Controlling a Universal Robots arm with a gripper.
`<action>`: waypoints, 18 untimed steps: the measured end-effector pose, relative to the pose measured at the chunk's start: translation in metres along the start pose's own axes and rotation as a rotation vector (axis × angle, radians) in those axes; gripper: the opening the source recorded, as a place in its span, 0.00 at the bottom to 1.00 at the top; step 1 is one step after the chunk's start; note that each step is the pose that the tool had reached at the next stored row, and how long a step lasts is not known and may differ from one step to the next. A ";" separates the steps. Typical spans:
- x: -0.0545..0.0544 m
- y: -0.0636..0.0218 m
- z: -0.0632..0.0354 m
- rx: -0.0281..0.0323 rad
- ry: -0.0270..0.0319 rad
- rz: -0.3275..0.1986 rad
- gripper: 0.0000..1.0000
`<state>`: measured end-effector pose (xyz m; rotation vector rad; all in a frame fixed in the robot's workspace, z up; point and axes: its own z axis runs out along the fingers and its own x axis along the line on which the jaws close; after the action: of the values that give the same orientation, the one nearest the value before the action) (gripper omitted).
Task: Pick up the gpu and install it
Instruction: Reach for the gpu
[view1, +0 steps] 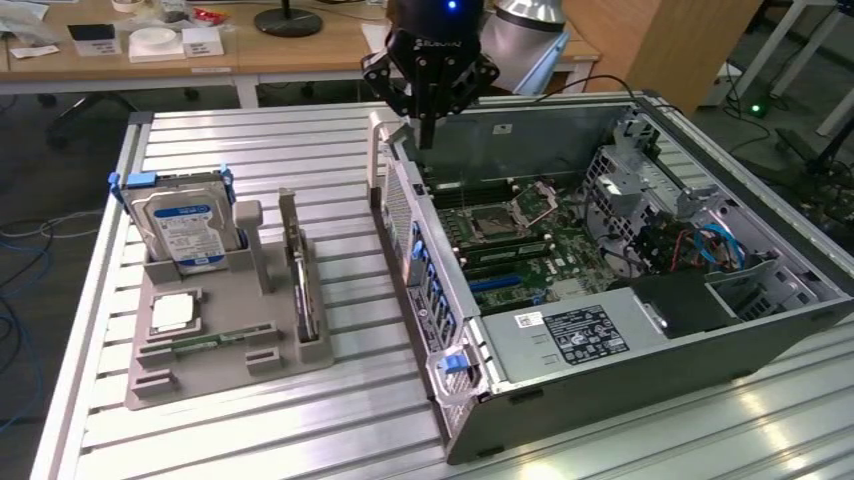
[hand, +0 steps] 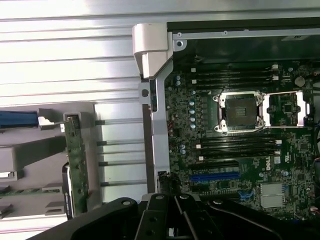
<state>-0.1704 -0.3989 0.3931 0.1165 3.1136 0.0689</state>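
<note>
The gpu (view1: 303, 285) is a thin card standing on edge in a slot of the grey holder (view1: 214, 375), at the exterior view's left. From above, the gpu (hand: 76, 160) is a narrow green strip. My gripper (view1: 430, 138) hangs over the left wall of the open computer case (view1: 627, 350), to the right of the card. Its fingers are shut together with nothing between them. The black gripper body (hand: 175, 215) is over the case's side wall, next to the motherboard (hand: 240, 150) with its blue slot (hand: 215, 176).
The holder also carries a silver hard drive (view1: 187, 225) with a blue-white label, a small square chip (view1: 174, 312) and a memory stick (view1: 214, 343). Everything rests on a slatted metal table (view1: 267, 440). Cables (view1: 707, 245) and a drive cage fill the case's right side.
</note>
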 end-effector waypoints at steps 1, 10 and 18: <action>0.001 -0.0001 0.0000 0.0001 0.0000 0.000 0.11; 0.015 -0.0011 -0.0003 0.0000 0.0000 0.000 0.11; 0.029 -0.0021 -0.0005 0.0000 0.0000 0.000 0.11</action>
<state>-0.1995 -0.3988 0.3928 0.1167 3.1136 0.0689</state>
